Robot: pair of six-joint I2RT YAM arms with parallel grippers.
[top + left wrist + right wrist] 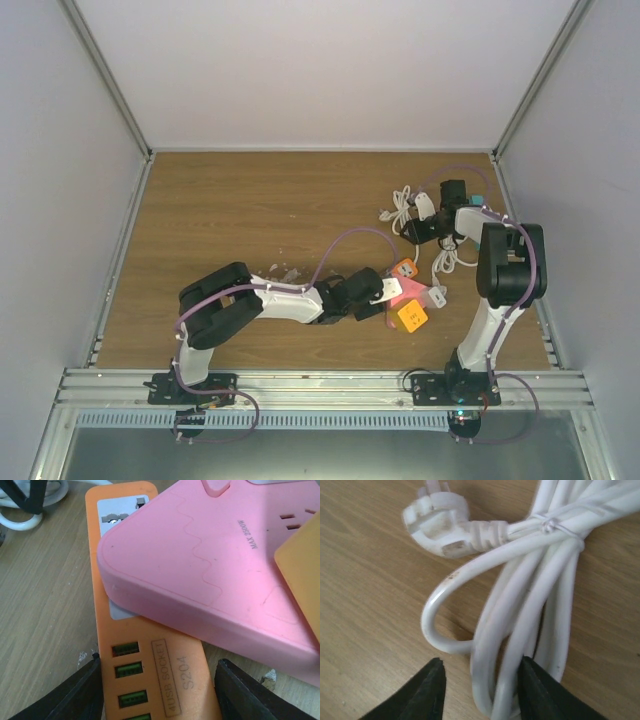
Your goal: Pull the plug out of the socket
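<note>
bare wood-grain table (250, 220) with matte pale walls round it. we count four plastic socket blocks heaped together at the middle right. one is a long flat orange strip (150, 670) with four green usb ports in a row. a rounded, smooth pink block (200, 565) lies slanted across it. the third is a second orange piece (300, 570) resting on the pink one, and the fourth is a white cube beside the pink one. the left gripper (157, 690) has its two dark fingers (75, 695) wide apart, straddling the orange strip's usb end.

further back lie two glossy white cables (520, 605), coiled into several loops, one bound by a thin tie. its angled white plug (437, 522) lies free on the wood, in no socket. the right gripper (480, 690) stands over that coil, fingers apart, with a few strands between them.
</note>
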